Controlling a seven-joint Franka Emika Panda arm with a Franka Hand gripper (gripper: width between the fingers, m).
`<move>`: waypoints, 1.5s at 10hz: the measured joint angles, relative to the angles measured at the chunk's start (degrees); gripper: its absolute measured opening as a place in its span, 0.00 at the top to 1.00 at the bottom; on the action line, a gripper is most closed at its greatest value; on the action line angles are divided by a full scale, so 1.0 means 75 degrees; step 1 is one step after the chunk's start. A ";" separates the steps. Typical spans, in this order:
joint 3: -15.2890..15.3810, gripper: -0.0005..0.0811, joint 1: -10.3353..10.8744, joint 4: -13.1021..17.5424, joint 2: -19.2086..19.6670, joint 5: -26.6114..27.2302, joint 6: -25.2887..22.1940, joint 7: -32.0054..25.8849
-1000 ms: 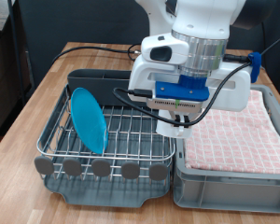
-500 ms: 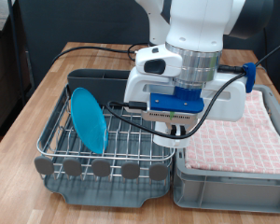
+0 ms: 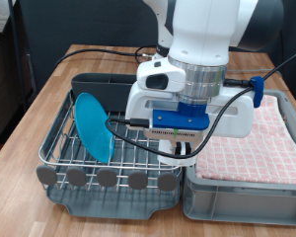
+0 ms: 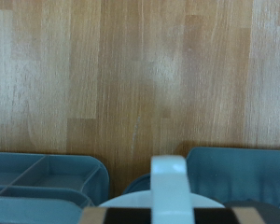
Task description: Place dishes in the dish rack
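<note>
The bright-blue plate (image 3: 93, 126) stands on edge in the silver wire dish rack (image 3: 67, 123), towards the exterior view's left. My gripper (image 3: 184, 150) hangs low over the rack's right side, mostly hidden under the hand. A white cup (image 3: 186, 146) shows below the hand. In the wrist view the white cup (image 4: 168, 182) sits in the middle of my gripper (image 4: 168, 217), which is shut on it. The rack's grey cutlery compartment (image 4: 42, 175) lies below. The wooden spoon is out of view.
A grey bin lined with pink checked cloth (image 3: 249, 138) stands against the rack at the exterior view's right. Black cables (image 3: 99, 49) run across the wooden table (image 3: 49, 89) behind the rack. The rack's dark back compartment (image 3: 101, 85) is behind the plate.
The hand has moved slightly lower, still over the rack's right side. The plate has not moved.
</note>
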 joint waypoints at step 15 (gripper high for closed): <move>0.0180 0.90 -0.0402 0.0968 0.1279 0.0417 -0.0339 -0.0300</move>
